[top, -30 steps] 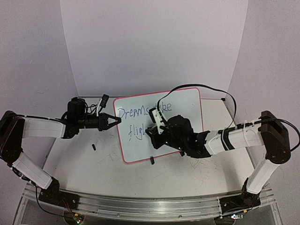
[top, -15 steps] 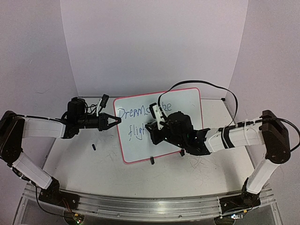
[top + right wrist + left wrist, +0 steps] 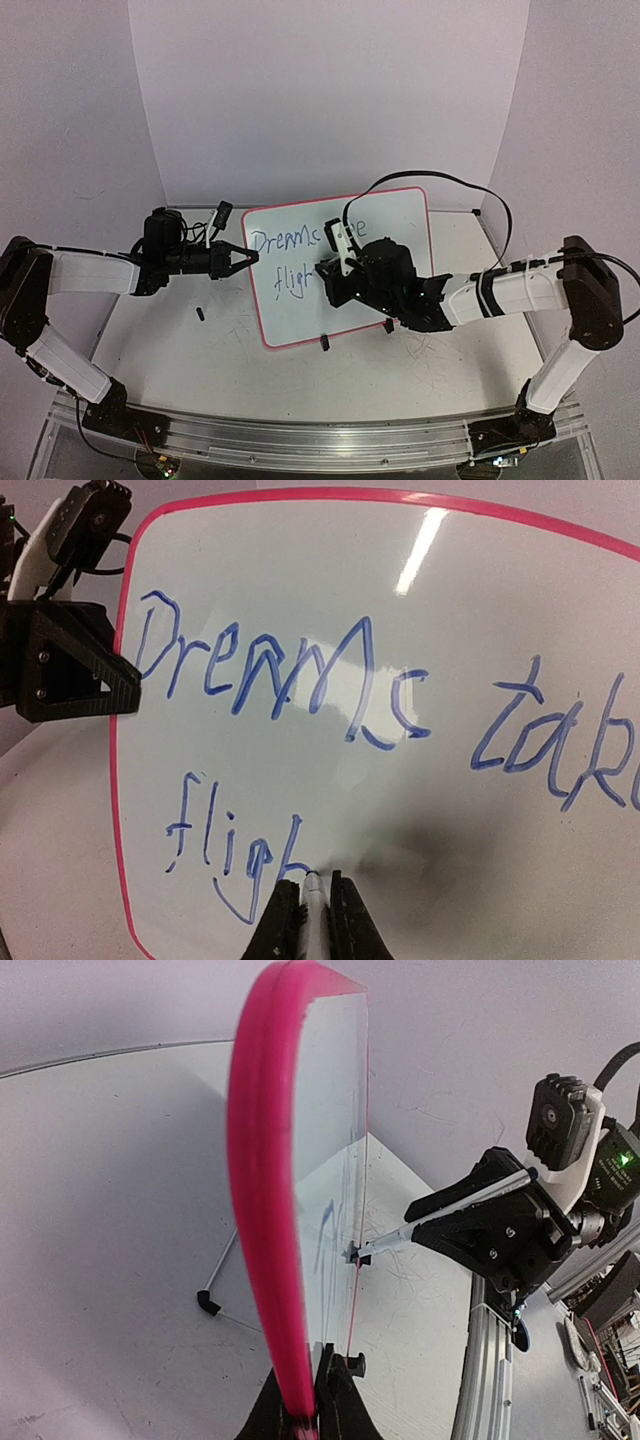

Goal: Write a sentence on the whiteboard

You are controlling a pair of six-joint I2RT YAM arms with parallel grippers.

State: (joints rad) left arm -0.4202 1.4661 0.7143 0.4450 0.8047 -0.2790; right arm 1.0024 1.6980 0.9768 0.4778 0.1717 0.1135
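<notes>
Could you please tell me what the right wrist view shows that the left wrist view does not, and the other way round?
Only the right wrist view shows the blue writing legibly: "Dreams" above "fligh". Only the left wrist view shows the whiteboard edge-on, with its pink rim pinched inside the left hand. Both show the right hand shut on the marker, its tip touching the board's face, and the left hand at the board's edge.

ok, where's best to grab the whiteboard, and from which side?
The whiteboard's pink rim at its left edge, from the left, jaws straddling the thin panel, where the left gripper is shut on it. The flat face offers nothing to pinch, and the right gripper's marker is writing there.
</notes>
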